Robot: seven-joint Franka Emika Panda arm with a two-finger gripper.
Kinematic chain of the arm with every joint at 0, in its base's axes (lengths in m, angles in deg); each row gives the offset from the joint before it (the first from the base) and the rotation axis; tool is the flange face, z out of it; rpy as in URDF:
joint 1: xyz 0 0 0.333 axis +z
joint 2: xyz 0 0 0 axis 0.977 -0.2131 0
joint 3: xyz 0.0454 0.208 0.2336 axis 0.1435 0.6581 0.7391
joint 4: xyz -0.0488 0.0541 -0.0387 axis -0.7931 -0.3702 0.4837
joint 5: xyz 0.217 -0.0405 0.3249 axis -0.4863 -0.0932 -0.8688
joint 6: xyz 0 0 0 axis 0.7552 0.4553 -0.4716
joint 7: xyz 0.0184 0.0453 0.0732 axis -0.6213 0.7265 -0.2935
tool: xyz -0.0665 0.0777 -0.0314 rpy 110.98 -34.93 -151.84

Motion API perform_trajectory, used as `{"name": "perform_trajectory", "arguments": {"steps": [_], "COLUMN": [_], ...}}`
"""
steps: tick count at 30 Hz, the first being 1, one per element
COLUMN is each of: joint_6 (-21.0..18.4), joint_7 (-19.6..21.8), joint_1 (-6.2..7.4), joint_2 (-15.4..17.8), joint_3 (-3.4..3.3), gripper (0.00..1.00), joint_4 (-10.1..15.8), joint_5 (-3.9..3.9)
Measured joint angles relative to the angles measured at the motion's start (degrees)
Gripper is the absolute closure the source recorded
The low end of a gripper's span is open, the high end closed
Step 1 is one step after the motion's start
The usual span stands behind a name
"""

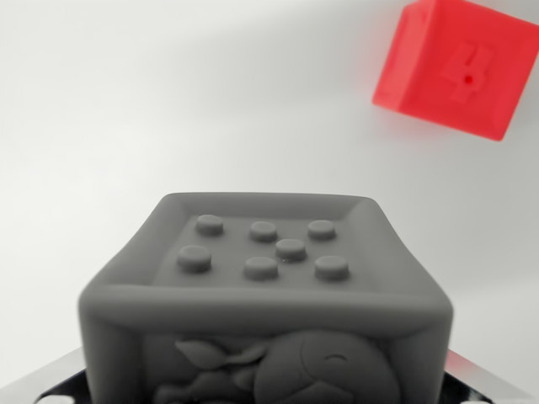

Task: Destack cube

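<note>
A grey cube (pixel 263 295) with seven studs is sitting gripped in the pincer, whose jaws are showing at the bottom of the frame, while a red cube (pixel 459 66) beyond risks being knocked by any careless swing.

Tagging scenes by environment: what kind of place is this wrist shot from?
Probably a lab tabletop or test bench. A plain white surface fills the view, with only toy blocks: a grey cube with seven raised studs on top, close to the camera, and a red cube embossed "4".
</note>
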Motion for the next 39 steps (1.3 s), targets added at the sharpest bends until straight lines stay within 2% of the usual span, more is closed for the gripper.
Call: {"name": "perform_trajectory", "arguments": {"steps": [39], "joint_6": [3.42], "joint_7": [-3.27], "joint_1": [4.48], "joint_2": [4.86], "joint_3": [2.38], "gripper": [1.00], "joint_4": [8.16], "joint_5": [1.79]}}
